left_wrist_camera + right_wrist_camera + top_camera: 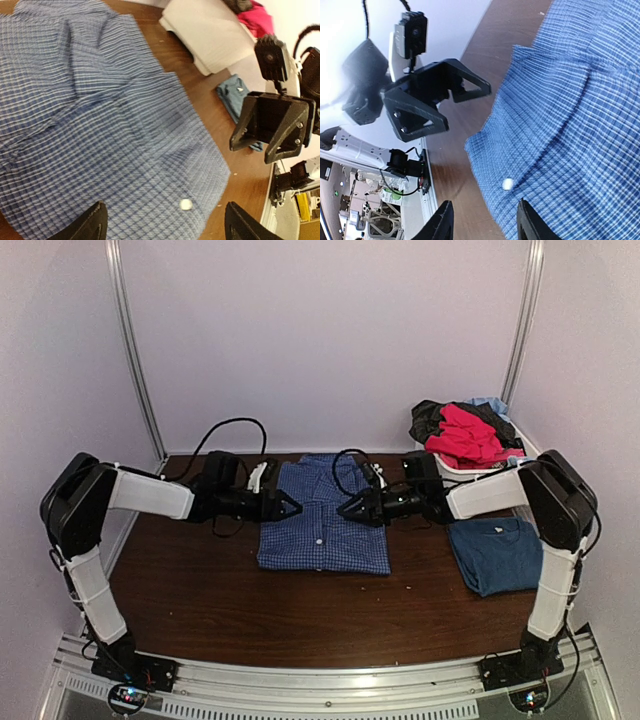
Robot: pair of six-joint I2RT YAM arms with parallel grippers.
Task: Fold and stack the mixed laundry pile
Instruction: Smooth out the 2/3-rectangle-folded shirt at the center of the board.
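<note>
Blue-checked shirt [322,515] spread flat at the centre of the table [200,590], between left gripper [290,507] and right gripper [348,510].
Overhead alone: whole outline; dark-blue T-shirt [495,552] folded well to the right, red and black clothes [462,432] heaped in white bin [462,471]. Wrist views: creases up close, 1 white button [186,204]. Reaching inward, low over cloth, tips facing, jaws spread, pinching nothing.

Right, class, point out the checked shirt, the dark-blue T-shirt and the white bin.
checked shirt [322,525], top external view, middle of the cloth
dark-blue T-shirt [497,555], top external view, centre of the cloth
white bin [206,35], left wrist view, bare side wall
</note>
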